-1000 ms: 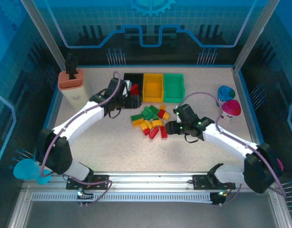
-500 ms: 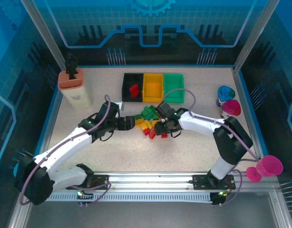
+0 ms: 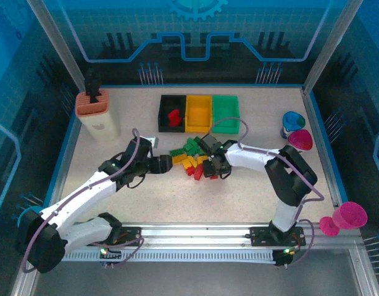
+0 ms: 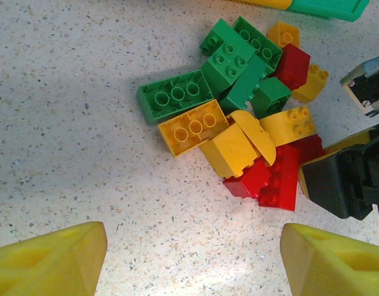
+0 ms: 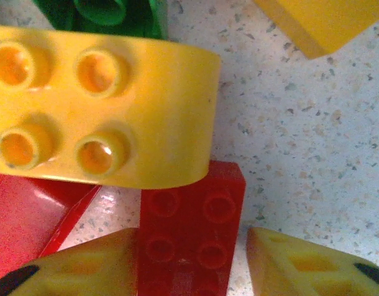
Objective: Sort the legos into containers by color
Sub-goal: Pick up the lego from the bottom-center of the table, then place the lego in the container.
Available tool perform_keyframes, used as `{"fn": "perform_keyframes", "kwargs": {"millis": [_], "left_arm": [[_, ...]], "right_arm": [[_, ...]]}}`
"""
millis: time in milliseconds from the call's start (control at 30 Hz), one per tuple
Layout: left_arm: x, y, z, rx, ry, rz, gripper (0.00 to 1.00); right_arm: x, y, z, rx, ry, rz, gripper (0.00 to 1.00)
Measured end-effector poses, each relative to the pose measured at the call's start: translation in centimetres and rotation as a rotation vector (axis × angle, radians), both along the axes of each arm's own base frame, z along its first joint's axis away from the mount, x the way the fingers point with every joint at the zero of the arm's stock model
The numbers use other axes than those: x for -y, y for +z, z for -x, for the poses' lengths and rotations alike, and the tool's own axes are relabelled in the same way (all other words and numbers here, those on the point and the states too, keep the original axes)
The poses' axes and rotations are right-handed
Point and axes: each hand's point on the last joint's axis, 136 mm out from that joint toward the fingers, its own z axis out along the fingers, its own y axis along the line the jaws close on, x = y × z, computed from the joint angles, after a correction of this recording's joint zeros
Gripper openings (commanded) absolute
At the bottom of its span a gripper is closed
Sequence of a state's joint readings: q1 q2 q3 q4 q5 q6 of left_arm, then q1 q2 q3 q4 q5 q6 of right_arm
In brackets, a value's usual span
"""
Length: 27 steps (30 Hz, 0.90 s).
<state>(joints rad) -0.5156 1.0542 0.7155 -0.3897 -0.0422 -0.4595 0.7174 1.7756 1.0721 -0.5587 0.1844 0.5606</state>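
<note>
Wide and empty, the left gripper hangs beside the heap of small red, yellow and green studded plastic bricks, the right gripper sets narrow fingers astride one red brick, grip unclear; beyond, only the black plastic bin holds red pieces, the yellow bin and green bin look bare, so most remains, jumbled bricks crowding each pick.

One black bin, one yellow bin and one green bin make three in all, and the black one holds what look like two red legos. The loose heap counts about fifteen: five green bricks, six yellow bricks and roughly four red bricks, overlaps making the tally uncertain. There are also one salmon slotted holder and two round cups, one blue cup and one magenta cup.
</note>
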Motion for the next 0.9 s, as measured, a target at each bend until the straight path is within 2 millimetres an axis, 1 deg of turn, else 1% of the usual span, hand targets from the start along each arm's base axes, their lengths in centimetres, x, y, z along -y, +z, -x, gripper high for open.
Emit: {"fn": "perform_keyframes", "kwargs": {"millis": [100, 167, 333, 433, 533, 633, 800, 900], "left_arm": [[-0.2, 0.3, -0.1, 0.009, 0.012, 0.003, 0.75], [-0.2, 0.5, -0.1, 0.017, 0.015, 0.003, 0.74], [-0.4, 0.6, -0.1, 0.026, 0.019, 0.003, 0.74], [-0.7, 0.6, 0.3, 0.037, 0.024, 0.002, 0.74], [-1.0, 1.0, 0.8, 0.063, 0.025, 0.015, 0.74], [-1.2, 1.6, 1.3, 0.102, 0.023, 0.039, 0.74], [-1.5, 2.9, 1.8, 0.154, 0.022, 0.069, 0.74], [-1.5, 3.4, 2.0, 0.17, 0.019, 0.079, 0.73]], "right_arm": [[0.0, 0.1, 0.1, 0.004, 0.002, 0.014, 0.38], [-0.1, 0.3, 0.1, 0.006, 0.007, 0.02, 0.36], [-0.4, 1.2, -0.4, 0.026, 0.008, 0.031, 0.36], [-0.6, 2.4, -0.5, 0.044, 0.014, 0.032, 0.36], [-1.6, 4.8, -0.9, 0.092, 0.029, 0.002, 0.37], [-3.1, 7.6, -2.0, 0.155, 0.046, -0.052, 0.37], [-5.7, 11.8, -4.7, 0.246, 0.079, -0.119, 0.37], [-7.7, 13.7, -6.6, 0.289, 0.103, -0.149, 0.37]]}}
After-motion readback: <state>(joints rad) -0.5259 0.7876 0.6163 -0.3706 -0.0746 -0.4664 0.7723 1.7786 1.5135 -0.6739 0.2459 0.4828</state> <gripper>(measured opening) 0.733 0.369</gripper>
